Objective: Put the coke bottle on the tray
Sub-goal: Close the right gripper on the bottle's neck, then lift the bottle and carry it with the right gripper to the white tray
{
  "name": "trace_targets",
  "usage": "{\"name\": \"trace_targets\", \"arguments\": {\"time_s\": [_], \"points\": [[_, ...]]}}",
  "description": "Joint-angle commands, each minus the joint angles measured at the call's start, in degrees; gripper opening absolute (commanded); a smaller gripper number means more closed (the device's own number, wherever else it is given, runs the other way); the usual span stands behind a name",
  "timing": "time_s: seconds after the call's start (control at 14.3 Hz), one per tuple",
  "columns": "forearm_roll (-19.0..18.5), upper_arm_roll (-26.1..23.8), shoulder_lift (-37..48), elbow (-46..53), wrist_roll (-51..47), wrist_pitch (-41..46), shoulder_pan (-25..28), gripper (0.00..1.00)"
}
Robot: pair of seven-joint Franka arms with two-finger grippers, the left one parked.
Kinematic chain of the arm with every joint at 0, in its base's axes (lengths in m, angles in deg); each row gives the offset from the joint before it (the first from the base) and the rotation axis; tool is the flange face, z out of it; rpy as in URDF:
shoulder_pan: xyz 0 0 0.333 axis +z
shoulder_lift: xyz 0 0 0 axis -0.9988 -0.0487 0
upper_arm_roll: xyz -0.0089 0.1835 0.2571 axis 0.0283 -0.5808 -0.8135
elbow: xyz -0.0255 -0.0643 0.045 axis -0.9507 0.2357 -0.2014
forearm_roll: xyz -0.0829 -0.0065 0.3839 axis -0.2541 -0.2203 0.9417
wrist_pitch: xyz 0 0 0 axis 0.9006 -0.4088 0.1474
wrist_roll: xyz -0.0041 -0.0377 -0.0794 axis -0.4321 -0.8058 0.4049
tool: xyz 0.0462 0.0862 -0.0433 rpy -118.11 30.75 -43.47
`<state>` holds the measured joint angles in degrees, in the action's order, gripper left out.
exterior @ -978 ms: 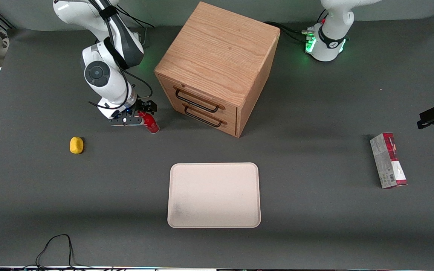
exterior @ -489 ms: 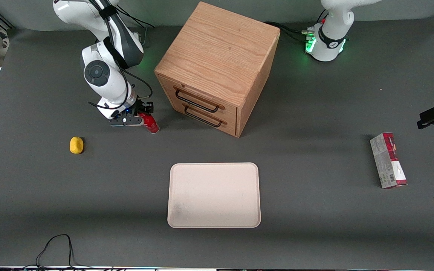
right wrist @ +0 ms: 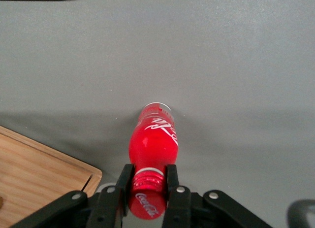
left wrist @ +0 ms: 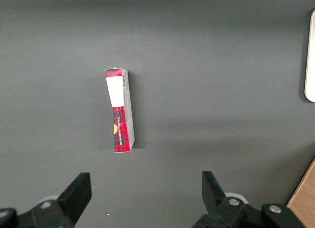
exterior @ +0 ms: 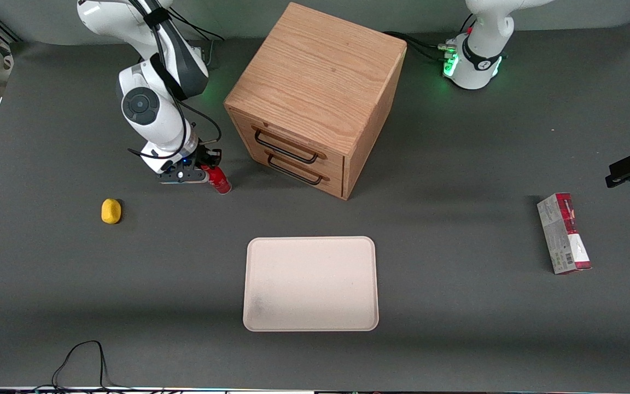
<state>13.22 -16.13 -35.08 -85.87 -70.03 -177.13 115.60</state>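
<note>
The coke bottle (right wrist: 152,149) is gripped at its neck, just under the cap, by the claw (right wrist: 149,184), whose two fingers are pressed against either side of it. The bottle is seen standing on the table (exterior: 457,164) in front of the wooden cabinet (exterior: 315,98), toward the working arm's end, with its base apparently not yet lifted. The grasp is judged done; the lift, the carry and the setting down on the tray (exterior: 310,283) are left. The tray lies bare, nearer to the front camera than the cabinet and well apart from the bottle. The finger contact is shown best by the right wrist view; in the front view the claw (exterior: 208,167) is also seen at the bottle's neck, and the whole route to the tray is laid out there
</note>
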Motion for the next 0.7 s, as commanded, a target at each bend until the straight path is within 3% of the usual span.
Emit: {"name": "trace_targets", "arguments": {"time_s": [0.0,0.63], "points": [[-0.67,0.70,1.63,1.90,0.37,2.08,0.35,0.00],[-0.76,2.64,6.02,16.49,0.98,22.20,0.27,0.00]]}}
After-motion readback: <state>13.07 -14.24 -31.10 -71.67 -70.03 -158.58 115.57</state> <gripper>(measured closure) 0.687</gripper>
